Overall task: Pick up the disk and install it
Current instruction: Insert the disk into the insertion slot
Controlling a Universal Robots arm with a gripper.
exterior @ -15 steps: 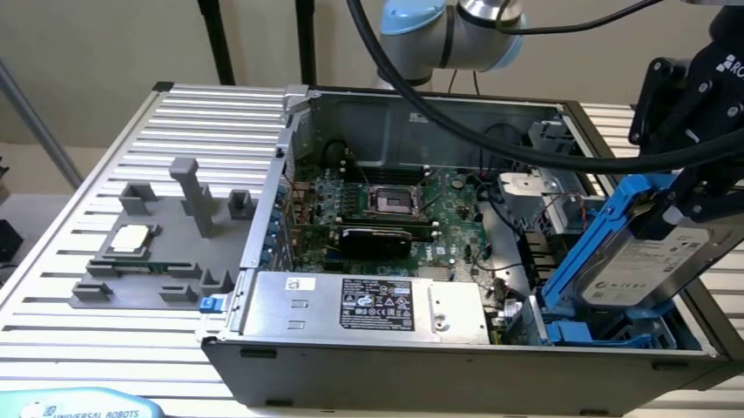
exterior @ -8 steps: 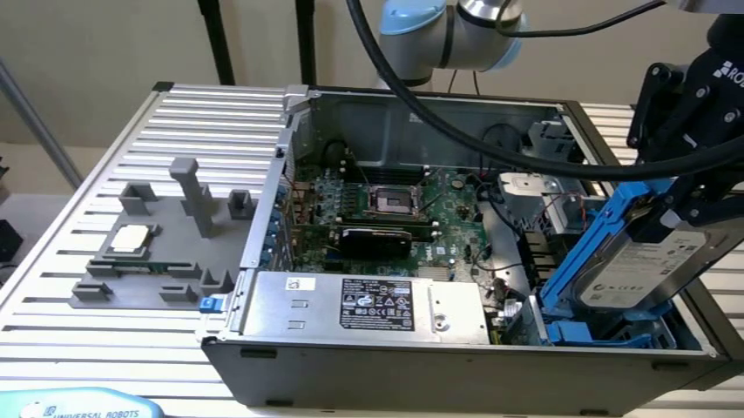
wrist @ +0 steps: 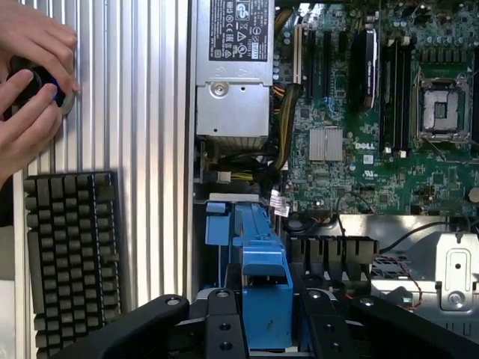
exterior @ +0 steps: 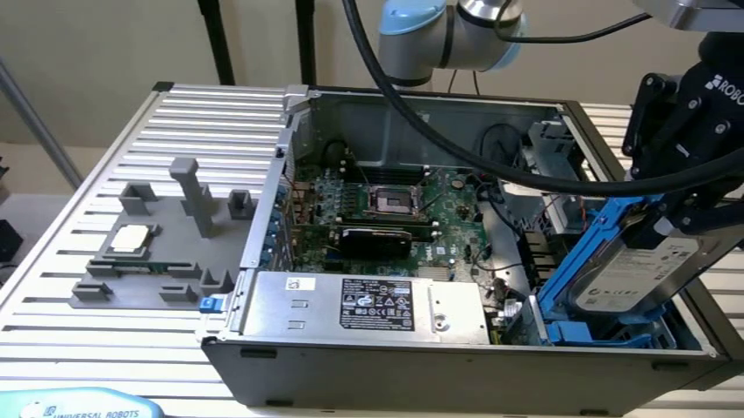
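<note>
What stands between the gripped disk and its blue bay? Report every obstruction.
Nothing visible does. The gripper holds the disk tilted, its lower end meeting the blue drive bay at the computer case's corner.

Inventory, referenced to the computer case (exterior: 465, 370). Inside it I count one motherboard (exterior: 448, 248), one CPU socket (exterior: 392, 202), one power supply (exterior: 361, 305) and one disk (exterior: 633, 274). Outside it I count one grey fixture (exterior: 152, 280), one square chip (exterior: 131, 237), one keyboard (wrist: 71, 254) and two hands (wrist: 34, 37) (wrist: 26, 123). My gripper (wrist: 266, 321): one.
</note>
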